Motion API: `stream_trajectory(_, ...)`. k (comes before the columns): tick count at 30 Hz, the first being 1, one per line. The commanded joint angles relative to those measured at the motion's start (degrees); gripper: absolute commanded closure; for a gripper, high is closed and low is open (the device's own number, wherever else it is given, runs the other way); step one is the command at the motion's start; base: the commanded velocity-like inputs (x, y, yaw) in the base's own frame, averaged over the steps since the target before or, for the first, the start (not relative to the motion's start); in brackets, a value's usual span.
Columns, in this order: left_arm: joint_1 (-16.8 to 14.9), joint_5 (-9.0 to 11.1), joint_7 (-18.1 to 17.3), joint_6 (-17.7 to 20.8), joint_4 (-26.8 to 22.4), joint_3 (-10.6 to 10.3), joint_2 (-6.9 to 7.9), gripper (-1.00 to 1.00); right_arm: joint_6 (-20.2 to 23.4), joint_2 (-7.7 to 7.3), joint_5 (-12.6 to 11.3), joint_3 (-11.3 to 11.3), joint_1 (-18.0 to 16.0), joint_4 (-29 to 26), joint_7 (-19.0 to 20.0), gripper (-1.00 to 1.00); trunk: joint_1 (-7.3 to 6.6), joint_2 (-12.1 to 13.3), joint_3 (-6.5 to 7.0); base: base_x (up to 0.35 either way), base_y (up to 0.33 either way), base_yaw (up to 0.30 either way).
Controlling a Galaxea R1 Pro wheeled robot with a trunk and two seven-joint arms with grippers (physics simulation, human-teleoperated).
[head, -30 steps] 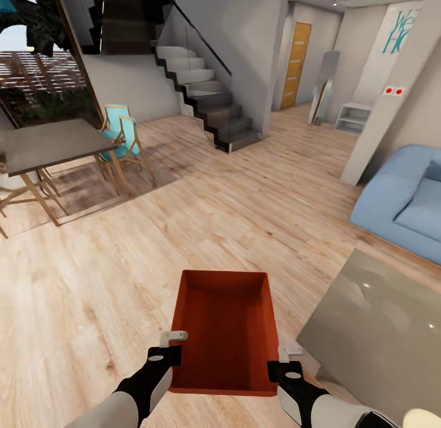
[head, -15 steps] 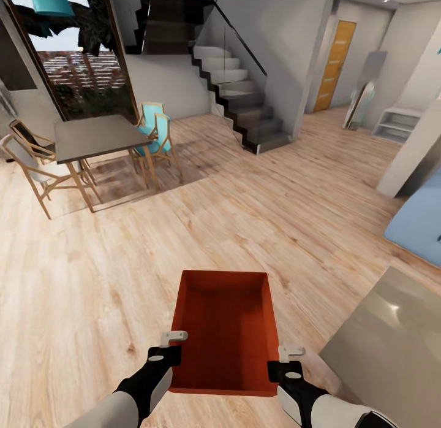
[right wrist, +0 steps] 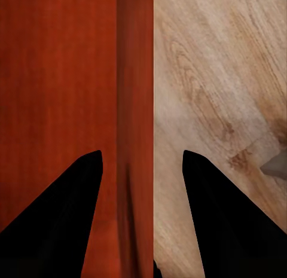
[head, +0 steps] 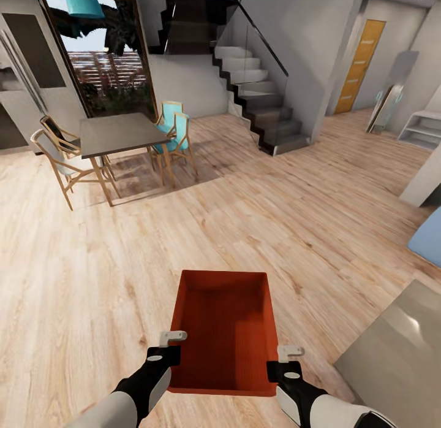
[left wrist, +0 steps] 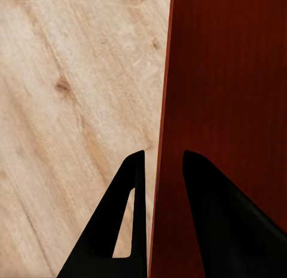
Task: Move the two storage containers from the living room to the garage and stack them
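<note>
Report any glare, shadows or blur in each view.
Head view: bright glare spots on the glass table, soft shadows under the dining table, wide-angle stretch at the edges. Left wrist view: storage container wall sharp. Right wrist view: its wall looks slightly smeared.

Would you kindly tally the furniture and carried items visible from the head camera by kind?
Orange bin: 1
Dining table: 1
Chairs (near, far, teal front, teal back): 4
Glass table: 1
Blue sofa: 1
Total: 8
</note>
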Motion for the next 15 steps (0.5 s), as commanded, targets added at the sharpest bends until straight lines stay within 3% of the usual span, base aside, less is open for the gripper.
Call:
stream_trajectory(1, 0.02, -0.26, 0.97, 0.4, 0.1, 0.55, 0.03, 1.0, -2.72, -0.54, -0.04, -0.64, -0.06, -0.02, -3.04, 1.0, 0.01, -0.05, -0.06, 0.096, 0.0, 0.004)
stream_trajectory(11, 0.02, -0.26, 0.9, 0.4, 0.11, 0.55, 0.09, 1.0, -2.72, -0.54, -0.04, -0.64, -0.06, -0.02, -3.04, 1.0, 0.01, -0.05, -0.06, 0.273, 0.0, 0.0)
stream_trajectory(15, 0.02, -0.3, 0.9, 0.39, 0.09, 0.55, 0.11, 1.0, -2.72, -0.54, -0.04, -0.64, -0.06, -0.02, -3.1, 1.0, 0.01, -0.05, -0.06, 0.069, 0.0, 0.0)
